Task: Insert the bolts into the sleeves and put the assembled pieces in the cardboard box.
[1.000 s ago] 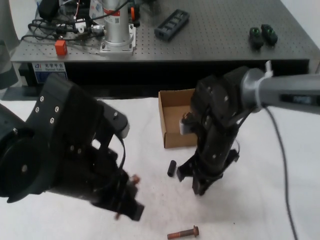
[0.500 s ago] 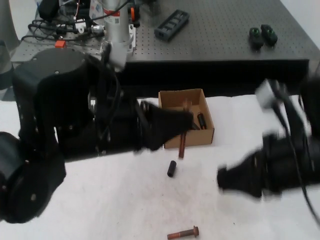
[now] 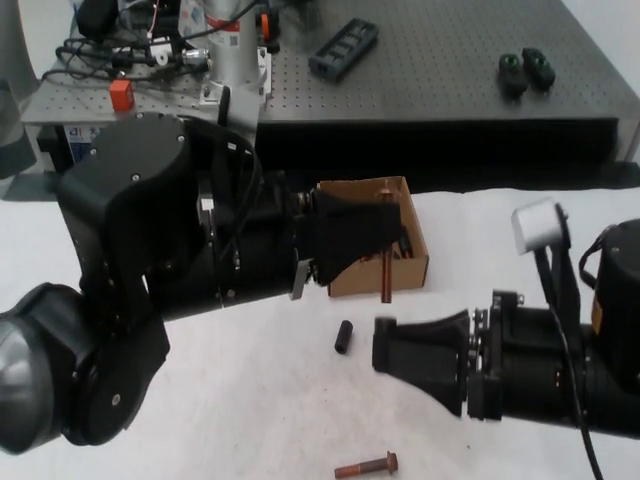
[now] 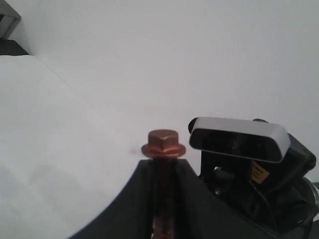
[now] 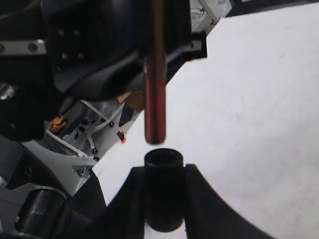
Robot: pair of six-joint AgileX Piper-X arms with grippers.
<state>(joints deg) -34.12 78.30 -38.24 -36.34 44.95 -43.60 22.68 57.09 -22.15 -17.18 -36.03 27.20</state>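
our left gripper [image 4: 162,169] pinches the bolt [image 4: 163,148], our right gripper [image 5: 163,172] pinches the sleeve [image 5: 163,191], mouth facing the tip so we can insert

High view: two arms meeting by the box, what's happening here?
The left pincer grips a copper bolt near its head, and the right pincer holds a black sleeve lined up just off the bolt's tip; the bolt isn't in yet. A loose sleeve and a loose bolt lie on the white cloth near the cardboard box.
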